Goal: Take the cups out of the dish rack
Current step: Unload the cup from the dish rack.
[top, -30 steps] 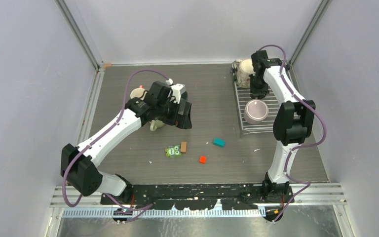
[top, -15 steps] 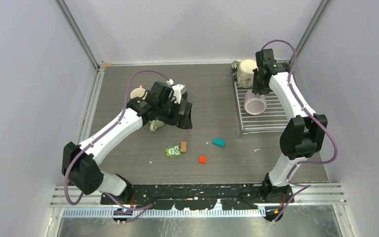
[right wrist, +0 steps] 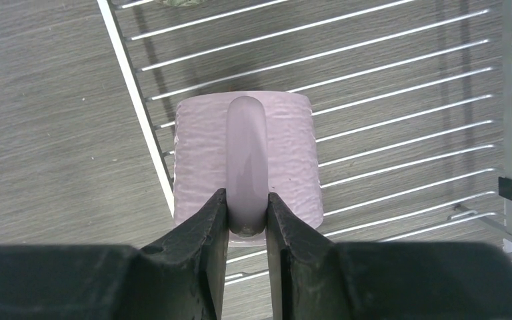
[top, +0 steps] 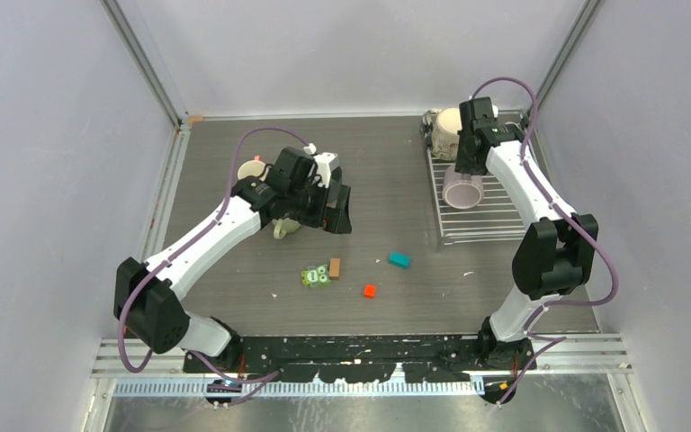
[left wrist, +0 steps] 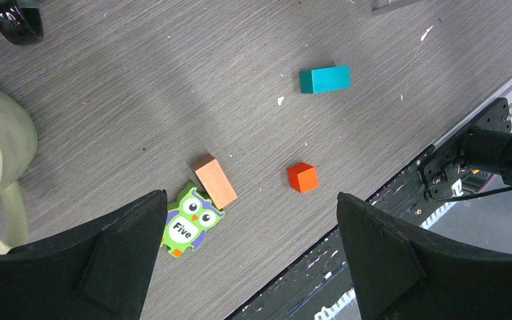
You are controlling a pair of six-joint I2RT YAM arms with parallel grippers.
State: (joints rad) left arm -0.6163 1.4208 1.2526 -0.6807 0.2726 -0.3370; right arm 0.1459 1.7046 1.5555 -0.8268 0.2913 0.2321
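Observation:
A mauve-pink cup (right wrist: pixel 247 157) hangs tipped on its side just above the left part of the dish rack (right wrist: pixel 407 133), its mouth facing the near side in the top view. My right gripper (right wrist: pixel 247 207) is shut on its handle. From above, the right gripper (top: pixel 462 169) and the mauve-pink cup (top: pixel 462 191) are over the dish rack (top: pixel 495 216). A cream cup (top: pixel 451 131) stands at the rack's far end. My left gripper (left wrist: pixel 252 200) hovers open over the table, holding nothing. Beside it is a pale green cup (left wrist: pixel 3 153), with a dark cup (left wrist: pixel 17 23) further off.
An owl puzzle piece (left wrist: pixel 187 223), an orange block (left wrist: pixel 215 181), a red cube (left wrist: pixel 303 177) and a teal block (left wrist: pixel 325 79) lie on the table between the arms. Another cream cup (top: pixel 250 169) stands on the table behind the left arm. Walls enclose the table.
My right gripper has lifted the mauve-pink cup off the rack's bars and tipped it onto its side. The left arm has not moved.

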